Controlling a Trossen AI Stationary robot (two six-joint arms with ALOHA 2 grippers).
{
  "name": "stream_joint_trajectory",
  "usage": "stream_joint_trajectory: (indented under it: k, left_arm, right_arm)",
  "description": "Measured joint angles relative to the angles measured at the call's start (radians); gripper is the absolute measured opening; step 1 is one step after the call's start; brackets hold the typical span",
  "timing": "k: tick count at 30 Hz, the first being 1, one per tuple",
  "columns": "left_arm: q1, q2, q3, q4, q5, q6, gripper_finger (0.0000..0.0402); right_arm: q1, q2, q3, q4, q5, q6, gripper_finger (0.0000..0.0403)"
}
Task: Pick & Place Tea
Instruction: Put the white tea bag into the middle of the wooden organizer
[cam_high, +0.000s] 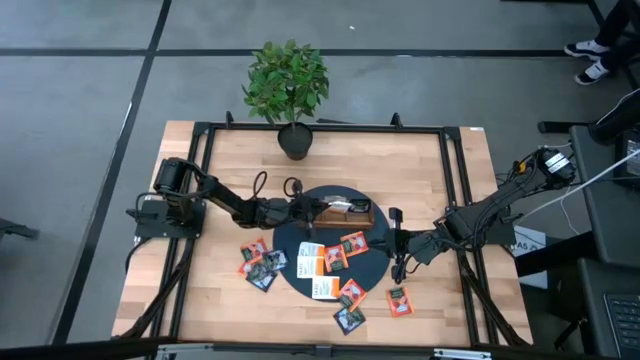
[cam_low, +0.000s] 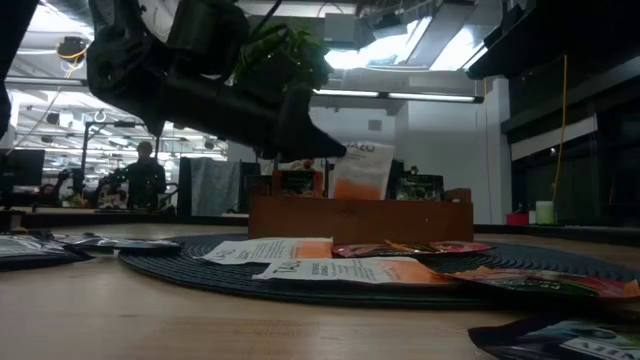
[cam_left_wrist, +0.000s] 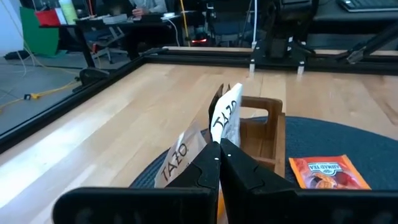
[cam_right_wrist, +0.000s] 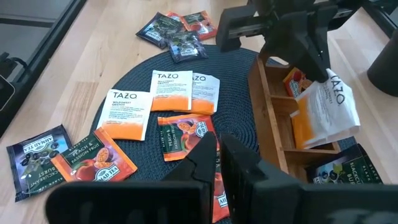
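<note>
We are seeing the left gripper (cam_right_wrist: 311, 65) pinching a white Tazo sachet (cam_right_wrist: 326, 112) over the wooden tray (cam_right_wrist: 273, 134). The right gripper (cam_right_wrist: 217, 149) is hovering closed and empty; beyond it, loose tea sachets (cam_right_wrist: 186, 93) are lying on the dark round mat (cam_right_wrist: 239, 99).

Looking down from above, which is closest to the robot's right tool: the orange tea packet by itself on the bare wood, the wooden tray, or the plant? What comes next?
Counting from the right tool:
1. The wooden tray, on the round mat toward the left arm.
2. The lone orange tea packet, on bare wood.
3. The plant, at the table's far edge.
</note>
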Motion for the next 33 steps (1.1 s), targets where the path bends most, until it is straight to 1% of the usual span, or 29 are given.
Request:
stream_joint_trajectory:
  k: [6,10,16,24,27,30,33]
  left_arm:
    - [0.008,0.0,0.0,-0.005,-0.009,0.0,0.0002]
    - [0.015,0.0,0.0,0.001,0.017,-0.004,0.0002]
    - [0.014,0.0,0.0,0.007,0.012,0.014,0.0002]
    - [0.014,0.009,0.001,0.005,0.014,-0.008,0.0002]
    - [0.014,0.027,0.001,0.033,0.012,0.003,0.0002]
    - [0.022,0.043,0.002,0.091,0.041,0.007,0.0002]
    - [0.032,0.068,0.001,0.087,0.042,-0.006,0.0002]
  right_arm:
    - [0.0,0.0,0.0,0.0,0.0,0.0,0.0026]
    - [0.0,0.0,0.0,0.0,0.0,0.0,0.0026]
    - [0.0,0.0,0.0,0.0,0.0,0.0,0.0026]
    - [0.0,0.0,0.0,0.0,0.0,0.0,0.0026]
    - [0.0,0.0,0.0,0.0,0.0,0.0,0.0026]
    - [0.0,0.001,0.0,0.0,0.0,0.0,0.0026]
    - [0.0,0.001,0.0,0.0,0.0,0.0,0.0026]
